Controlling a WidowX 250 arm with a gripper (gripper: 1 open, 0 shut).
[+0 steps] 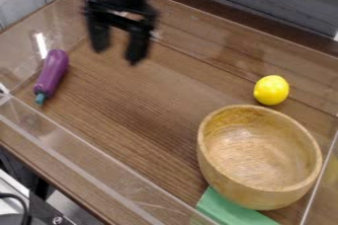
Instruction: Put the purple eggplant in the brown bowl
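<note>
The purple eggplant (50,75) lies on the wooden table at the left, its dark green stem end toward the near edge. The brown bowl (259,156) stands at the near right, holding nothing. My gripper (115,44) hangs pointing down above the table's upper left, to the right of and above the eggplant, apart from it. Its two black fingers (98,36) are spread open with nothing between them.
A yellow lemon (271,90) rests right of centre, just behind the bowl. A flat green object (227,212) pokes out below the bowl at the bottom edge. Clear plastic walls (79,170) ring the table.
</note>
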